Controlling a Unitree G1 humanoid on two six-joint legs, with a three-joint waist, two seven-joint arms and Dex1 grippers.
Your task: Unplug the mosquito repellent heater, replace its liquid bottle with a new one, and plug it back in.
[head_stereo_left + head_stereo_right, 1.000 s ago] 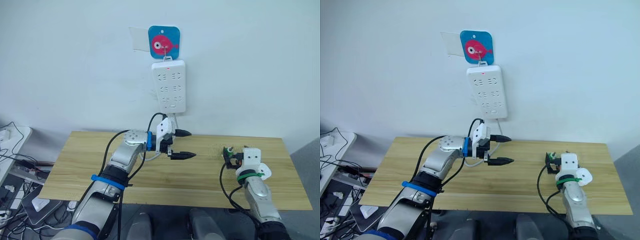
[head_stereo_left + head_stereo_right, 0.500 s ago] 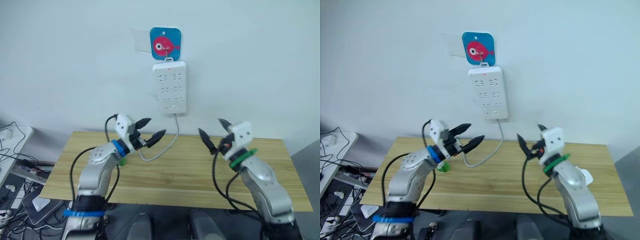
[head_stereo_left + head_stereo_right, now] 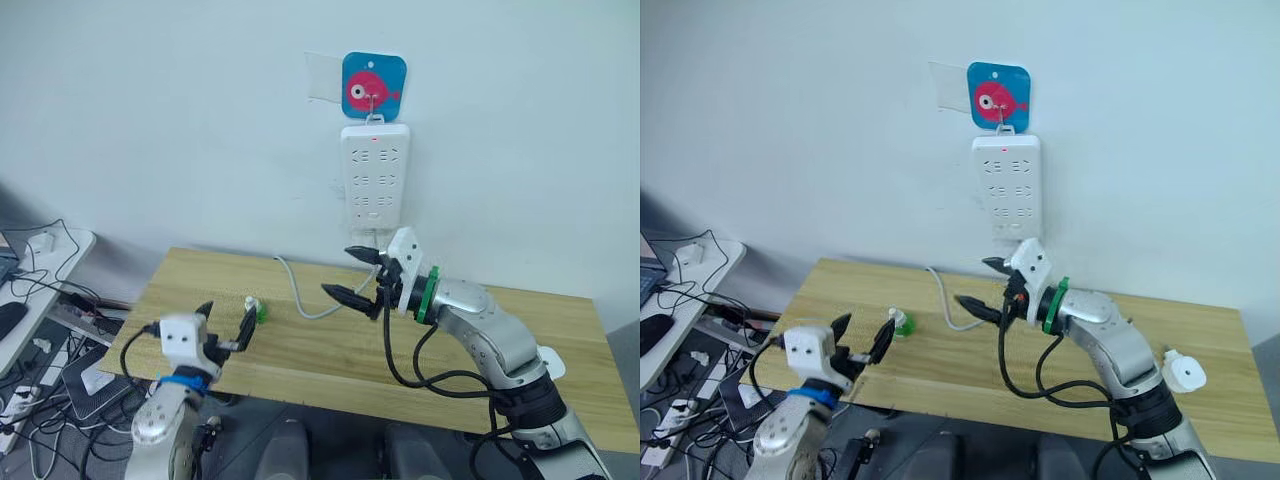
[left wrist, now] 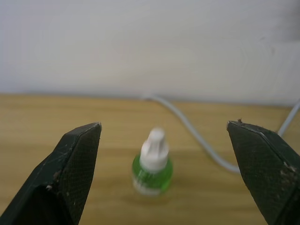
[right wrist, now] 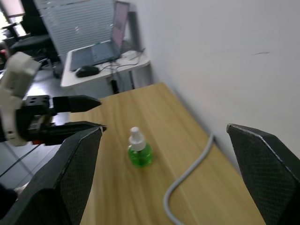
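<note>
Since half a second ago the left tool [image 3: 224, 325] has dropped low to the desk's near left edge, and the right tool [image 3: 353, 276] has swung across to the middle, under the strip. Both stand wide open, holding nothing. Just beyond the left tool, a small green liquid bottle with a white cap [image 4: 153, 164] stands upright on the light wooden desk [image 3: 300, 355], centred between its fingers. To do this well, I judge it should advance downwards and close on the body, not the cap. The small white rounded heater [image 3: 550, 363] lies on the desk's far right. The long white power strip [image 3: 375, 187] hangs on the wall, its grey cable [image 3: 300, 295] trailing down.
</note>
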